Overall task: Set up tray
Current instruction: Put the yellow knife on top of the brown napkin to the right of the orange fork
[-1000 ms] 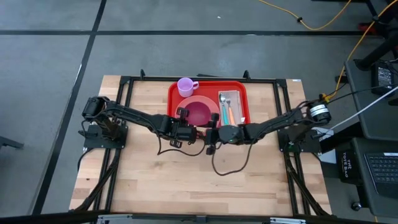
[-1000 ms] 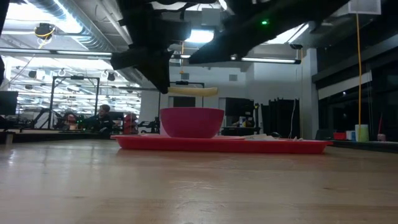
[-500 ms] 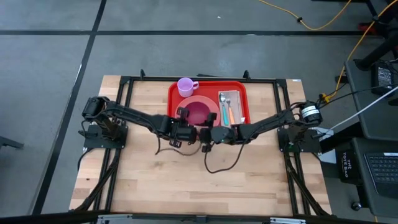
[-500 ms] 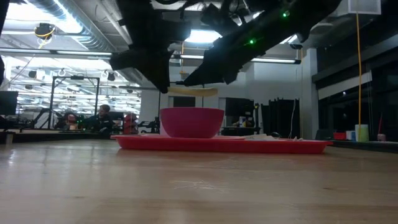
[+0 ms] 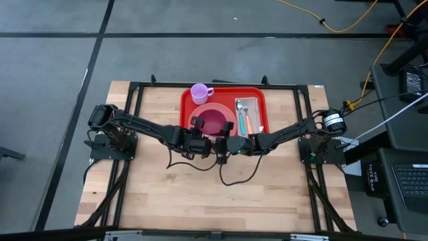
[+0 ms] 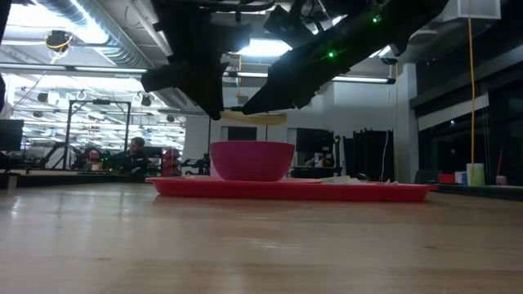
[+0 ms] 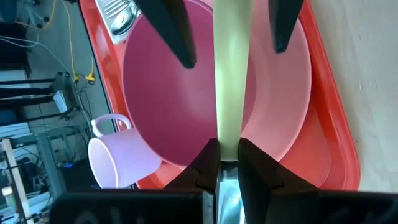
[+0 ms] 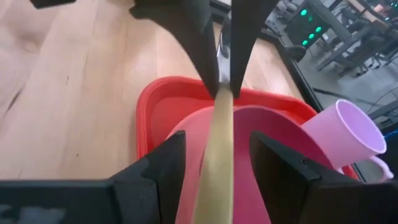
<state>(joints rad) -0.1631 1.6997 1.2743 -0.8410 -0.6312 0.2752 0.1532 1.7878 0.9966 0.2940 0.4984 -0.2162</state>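
A utensil with a pale yellow handle [image 6: 253,118] hangs level in the air above the pink bowl [image 5: 212,119], which stands on the red tray [image 5: 257,94]. My left gripper [image 7: 228,152] is shut on it. It also shows in the low view and close up in the right wrist view [image 8: 222,87]. My right gripper [image 8: 217,146] is open. Its fingers stand on either side of the handle's free end without touching it, as the left wrist view [image 7: 231,53] shows. In the high view my right gripper [image 5: 224,144] faces the left one. My left gripper pinches the utensil between its two fingers where the yellow handle meets the metal part [image 7: 227,146]. The fingers come slanting down from the table's left and meet the utensil at a steep angle. The utensil is lifted clear, level, with its handle [image 7: 231,74] reaching out over the bowl.
On the tray's far left corner stands a lilac mug [image 5: 198,92]. A grey napkin with a spoon and an orange-handled utensil [image 5: 246,114] lies on the tray's right side. Bare wooden table [image 5: 214,194] stretches toward the near edge. Black frame rails run along both sides.
My right gripper has moved toward the table's left and tipped down toward the left gripper, so that its open fingers now stand around the yellow handle. The left gripper and the utensil have stayed nearly still above the bowl.
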